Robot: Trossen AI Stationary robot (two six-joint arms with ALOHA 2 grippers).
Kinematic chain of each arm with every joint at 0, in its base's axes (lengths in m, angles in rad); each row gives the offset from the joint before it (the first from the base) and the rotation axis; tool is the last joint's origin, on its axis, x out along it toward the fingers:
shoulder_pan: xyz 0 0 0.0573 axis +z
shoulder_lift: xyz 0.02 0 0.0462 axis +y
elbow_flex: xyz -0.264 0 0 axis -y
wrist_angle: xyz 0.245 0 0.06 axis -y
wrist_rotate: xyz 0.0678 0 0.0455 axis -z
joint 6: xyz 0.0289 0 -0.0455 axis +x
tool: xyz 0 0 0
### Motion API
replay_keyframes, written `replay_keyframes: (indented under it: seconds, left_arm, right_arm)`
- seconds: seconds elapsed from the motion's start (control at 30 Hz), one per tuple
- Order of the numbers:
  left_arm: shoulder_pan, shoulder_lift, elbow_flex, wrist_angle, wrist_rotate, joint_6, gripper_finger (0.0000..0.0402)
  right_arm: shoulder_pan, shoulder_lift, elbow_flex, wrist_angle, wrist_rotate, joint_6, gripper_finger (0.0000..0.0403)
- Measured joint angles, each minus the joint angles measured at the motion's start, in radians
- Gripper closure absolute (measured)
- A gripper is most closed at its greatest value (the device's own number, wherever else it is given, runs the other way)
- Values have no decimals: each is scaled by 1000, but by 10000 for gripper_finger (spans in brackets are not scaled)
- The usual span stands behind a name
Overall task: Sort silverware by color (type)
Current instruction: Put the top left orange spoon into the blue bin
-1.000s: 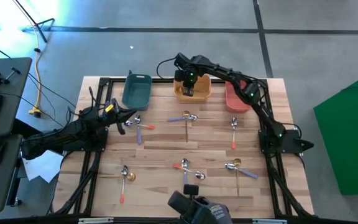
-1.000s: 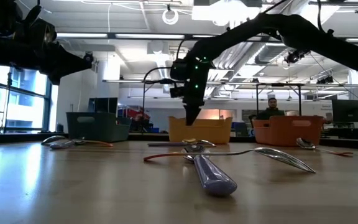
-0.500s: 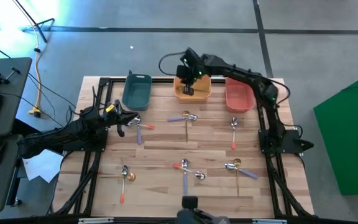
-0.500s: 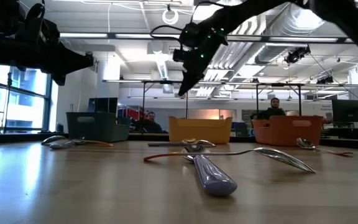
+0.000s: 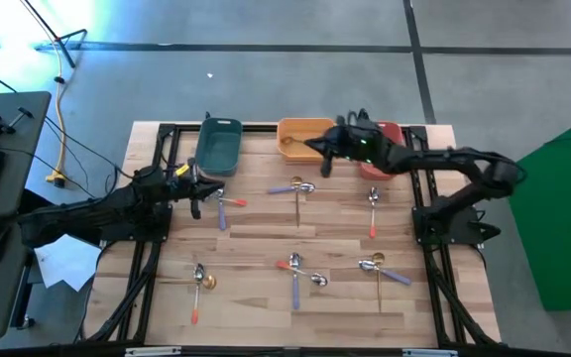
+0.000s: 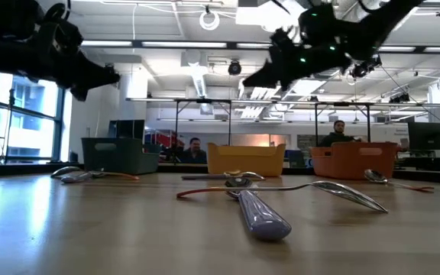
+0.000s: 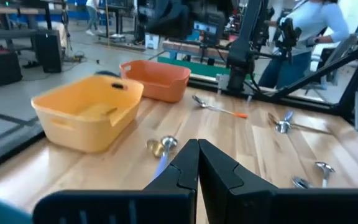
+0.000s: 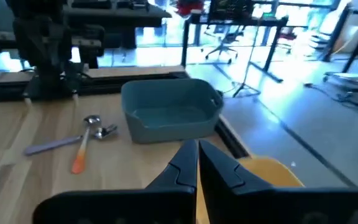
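Note:
Slim silverware lies scattered on the wooden table (image 5: 266,233): a red and a blue-purple piece (image 5: 222,202) near the teal bin, a gold and a blue piece (image 5: 299,188) before the orange bin, a red-handled one (image 5: 373,210), and three groups along the near side (image 5: 198,286) (image 5: 296,272) (image 5: 381,268). My left gripper (image 5: 197,196) (image 7: 197,163) is shut, raised beside the red and blue-purple pair. My right gripper (image 5: 322,161) (image 8: 197,158) is shut and empty, held high (image 6: 255,79) near the orange bin's front right corner, pointing toward the table's left.
Three bins stand along the far edge: teal (image 5: 218,145), orange (image 5: 301,131) with a gold piece (image 5: 287,151) inside, red (image 5: 385,133) partly under my right arm. People show in the room beyond the table (image 6: 194,148) (image 6: 336,131). Bare wood lies mid-table.
My right gripper has risen out of the orange bin, tipped from pointing down to almost level, and drawn back toward the table's right and near side. The arm has swung out past the right edge. The silverware on the table has stayed put.

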Motion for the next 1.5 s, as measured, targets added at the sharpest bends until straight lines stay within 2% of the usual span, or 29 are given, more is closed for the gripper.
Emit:
replay_keyframes:
  seconds: [0.2, 0.43, 0.7, 0.83, 1.0, 1.23, 1.5]
  left_arm:
    - [0, 190, 126, 0, -1, 37, 401]
    - [-1, 487, 271, -22, 2, 40, 401]
    - [-59, 757, 499, -405, 27, 131, 401]
    - [-96, 848, 571, -563, 26, 167, 384]
    - [-127, 921, 618, -701, -33, 228, 336]
    - [-121, 1010, 624, -723, -147, 282, 270]
    - [-92, 1161, 624, -719, -235, 275, 272]
  right_arm:
    - [-3, -137, -142, 81, 7, -2, 402]
    - [-4, -187, -158, 54, 7, -8, 402]
    - [-9, -184, -157, 46, 8, -56, 402]
    - [-9, -185, -156, 44, 8, -59, 402]
    - [-8, -191, -156, 56, 8, -75, 402]
    - [-8, -192, -155, 60, 8, -69, 402]
    - [25, -192, -155, 58, 10, -64, 402]
